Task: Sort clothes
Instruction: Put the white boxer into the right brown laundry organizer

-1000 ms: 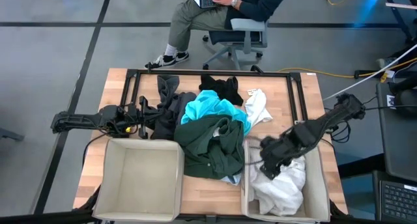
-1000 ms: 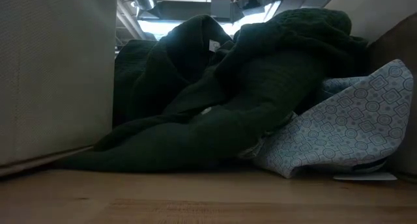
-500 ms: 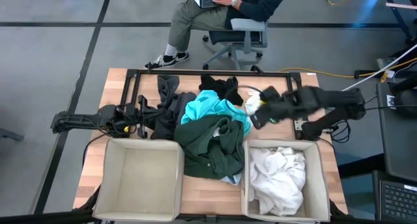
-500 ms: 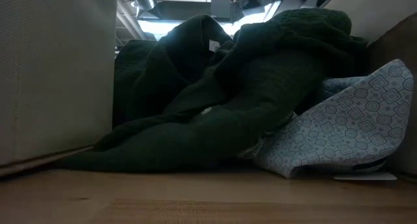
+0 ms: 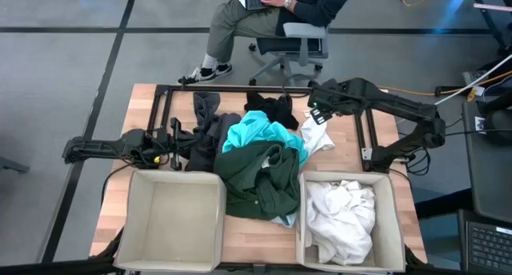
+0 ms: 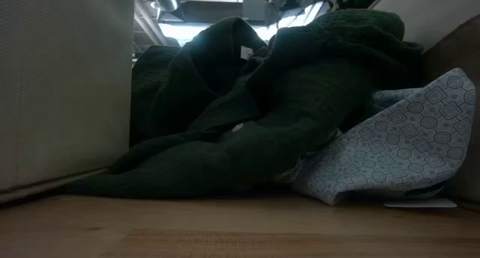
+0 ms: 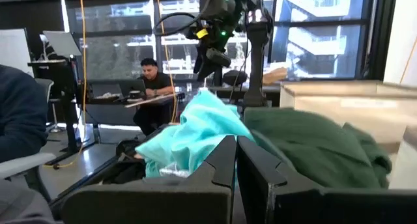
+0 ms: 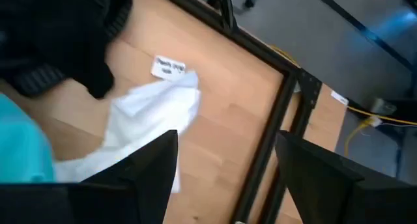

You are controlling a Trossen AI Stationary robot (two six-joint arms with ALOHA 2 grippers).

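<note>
The clothes lie heaped at the table's middle: a dark grey one (image 5: 206,127), a black one (image 5: 272,107), a turquoise one (image 5: 260,135) and a dark green one (image 5: 260,179) lying over a pale patterned light-blue one (image 6: 397,145). A white one (image 5: 318,135) lies at the heap's right, and more white cloth (image 5: 340,219) lies in the right bin. My right gripper (image 5: 314,109) is open and empty above the white garment (image 8: 156,97) on the table. My left gripper (image 5: 178,139) waits shut (image 7: 236,152) beside the dark grey garment.
Two beige bins stand at the near edge: the left one (image 5: 136,219) holds nothing, the right one (image 5: 390,219) holds white cloth. A black metal frame (image 5: 256,89) runs along the far edge. A person sits on a chair (image 5: 272,11) beyond it.
My right gripper has risen from over the right bin and gone toward the table's far edge, ending above the white garment beside the black one. The white cloth in the bin stays there. The heap has kept still.
</note>
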